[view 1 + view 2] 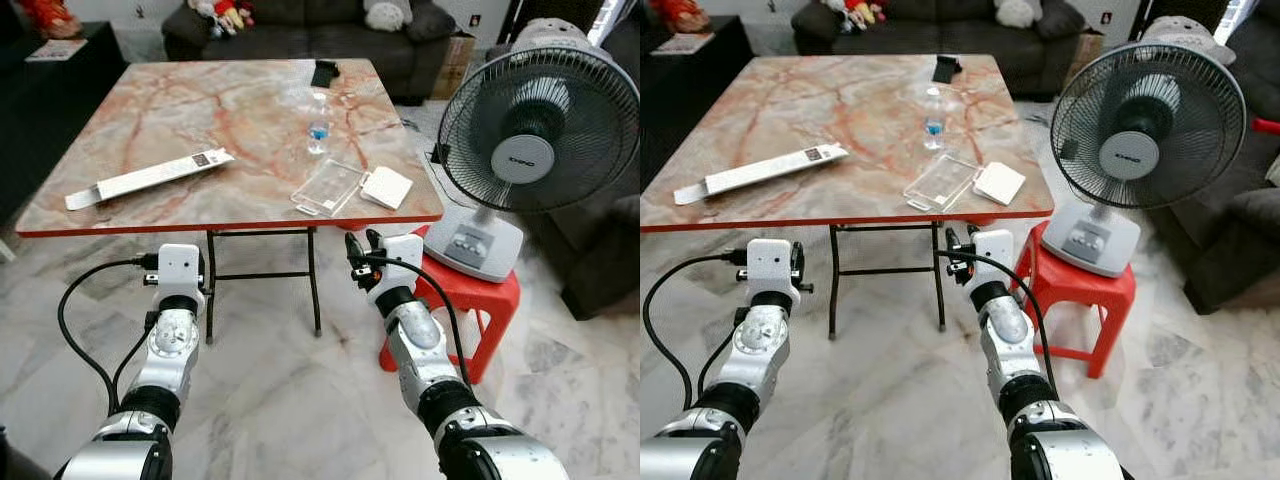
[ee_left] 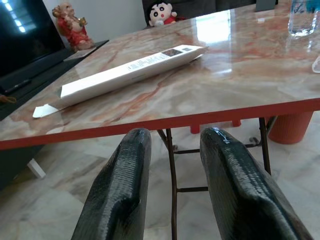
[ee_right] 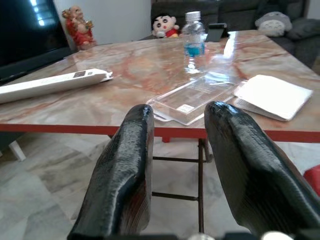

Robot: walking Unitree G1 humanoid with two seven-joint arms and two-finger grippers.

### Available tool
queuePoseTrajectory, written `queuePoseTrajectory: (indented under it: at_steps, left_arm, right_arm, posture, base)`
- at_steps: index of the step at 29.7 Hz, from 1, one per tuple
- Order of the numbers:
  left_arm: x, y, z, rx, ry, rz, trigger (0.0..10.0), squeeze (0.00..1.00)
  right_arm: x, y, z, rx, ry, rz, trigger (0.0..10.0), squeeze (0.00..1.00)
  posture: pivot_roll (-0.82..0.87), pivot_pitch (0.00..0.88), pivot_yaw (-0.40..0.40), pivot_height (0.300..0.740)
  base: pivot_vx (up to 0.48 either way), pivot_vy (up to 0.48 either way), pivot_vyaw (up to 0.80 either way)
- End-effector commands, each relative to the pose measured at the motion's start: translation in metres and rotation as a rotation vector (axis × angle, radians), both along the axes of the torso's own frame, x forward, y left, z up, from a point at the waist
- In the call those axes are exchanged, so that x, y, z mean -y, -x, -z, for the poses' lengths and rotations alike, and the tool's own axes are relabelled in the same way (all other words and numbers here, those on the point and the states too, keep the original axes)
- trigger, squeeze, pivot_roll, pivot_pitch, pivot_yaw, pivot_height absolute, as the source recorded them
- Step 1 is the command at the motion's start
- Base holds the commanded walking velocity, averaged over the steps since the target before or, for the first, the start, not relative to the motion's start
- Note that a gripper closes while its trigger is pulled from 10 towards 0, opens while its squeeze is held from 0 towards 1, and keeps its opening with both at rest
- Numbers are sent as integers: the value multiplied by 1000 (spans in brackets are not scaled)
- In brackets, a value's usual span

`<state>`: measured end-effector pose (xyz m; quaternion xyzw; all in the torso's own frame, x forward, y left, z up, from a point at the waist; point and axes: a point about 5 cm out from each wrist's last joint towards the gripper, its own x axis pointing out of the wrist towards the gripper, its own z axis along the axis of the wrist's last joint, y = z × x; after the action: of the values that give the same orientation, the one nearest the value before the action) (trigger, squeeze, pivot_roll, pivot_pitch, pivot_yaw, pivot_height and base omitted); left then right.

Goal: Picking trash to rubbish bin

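Marble-patterned and red-edged, the worktop point(image 1: 180, 110) carries all the trash untouched, so by my reading the task has barely begun: nothing is lifted and a red rubbish bin can be made out under the table.

Both arms are raised toward the near edge. The left hand point(image 2: 172, 185) sits just short of and higher than the rim, fingers spread apart and empty. Ahead of it and a little to its left lies the long white carton point(image 1: 150, 179), flat on the surface with one end flap open.

The right hand point(image 3: 177, 175) is likewise released, holding nothing, above the level of the edge. Directly ahead of it a clear plastic tray point(image 1: 327, 186) lies with one corner at the rim, and a white square packet point(image 1: 386, 186) sits just beside it, to the hand's right. Farther ahead stands an upright water bottle point(image 1: 318, 124), and well beyond that a dark object point(image 1: 325, 72) near the far edge.

To the right hand's outer side a fan point(image 1: 525, 135) stands on a red stool point(image 1: 470, 292).

What remains, as I judge it, is everything: reaching over the rim, grasping each piece, getting it to the bin.
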<state>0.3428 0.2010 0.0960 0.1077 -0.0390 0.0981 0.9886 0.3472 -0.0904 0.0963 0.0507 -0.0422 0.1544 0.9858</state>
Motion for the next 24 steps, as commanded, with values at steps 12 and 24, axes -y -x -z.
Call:
queuePoseTrajectory:
  at_steps: [12, 24]
  left_arm:
    - [0, -4, -7, 20, -11, 5, 10000, 0]
    - [0, -5, -10, 25, -10, 5, 10000, 0]
  right_arm:
    - [-3, -2, -6, 23, 11, -10, 10000, 0]
    - [-6, -3, -10, 43, 24, -26, 10000, 0]
  posture:
    - [49, 0, -30, 740]
    - [51, 0, -31, 740]
  base:
    - [20, 0, 168]
    - [229, 0, 104]
